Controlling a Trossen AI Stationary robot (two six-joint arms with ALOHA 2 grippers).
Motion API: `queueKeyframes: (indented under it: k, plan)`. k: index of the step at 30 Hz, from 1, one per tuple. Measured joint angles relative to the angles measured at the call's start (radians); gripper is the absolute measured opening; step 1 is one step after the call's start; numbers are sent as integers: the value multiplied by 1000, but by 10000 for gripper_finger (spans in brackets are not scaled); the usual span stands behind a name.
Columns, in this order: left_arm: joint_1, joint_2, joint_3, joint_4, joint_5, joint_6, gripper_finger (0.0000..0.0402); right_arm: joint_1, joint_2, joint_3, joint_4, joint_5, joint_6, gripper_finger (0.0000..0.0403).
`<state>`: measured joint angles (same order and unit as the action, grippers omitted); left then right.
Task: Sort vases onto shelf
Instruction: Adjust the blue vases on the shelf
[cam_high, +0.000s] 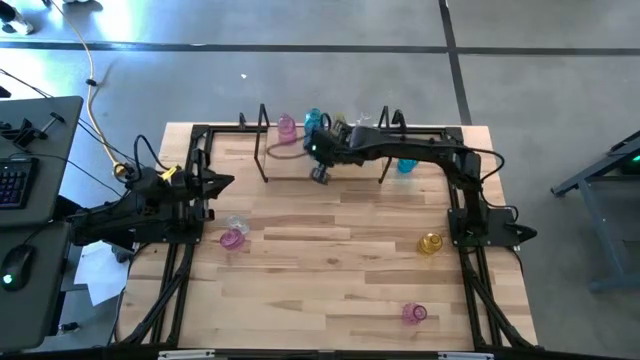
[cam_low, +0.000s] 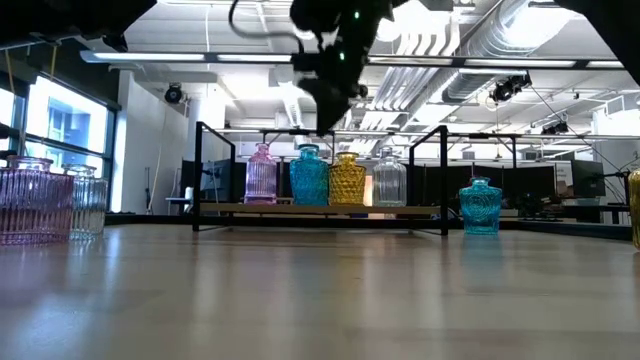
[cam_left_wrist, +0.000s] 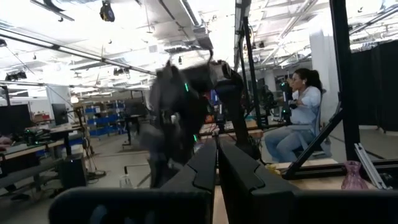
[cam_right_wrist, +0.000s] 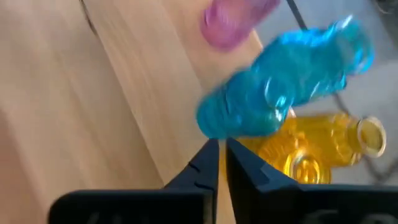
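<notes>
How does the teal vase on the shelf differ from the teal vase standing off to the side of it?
The teal vase on the shelf stands in a row, between a pink vase and a yellow vase. The teal vase beside the shelf stands alone on the table, outside the shelf end post. Both are upright, ribbed and the same blue.

A seated person (cam_left_wrist: 297, 118) is beyond the wooden table (cam_high: 340, 270); a keyboard (cam_high: 12, 183) lies alongside.
</notes>
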<state>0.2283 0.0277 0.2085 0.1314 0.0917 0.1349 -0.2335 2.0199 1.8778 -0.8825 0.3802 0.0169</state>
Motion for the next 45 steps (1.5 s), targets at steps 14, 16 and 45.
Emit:
queueKeyframes:
  k: [14, 16, 45]
  plan:
    - [0, 1, 0, 0, 0, -1, 7, -35, 2, -217, 222, 89, -112, 5]
    - [0, 1, 0, 0, 0, -1, 7, -42, 2, -218, 240, 86, -115, 2]
    - [0, 1, 0, 0, -1, -1, 7, -68, 2, -220, 301, 41, -130, 4]
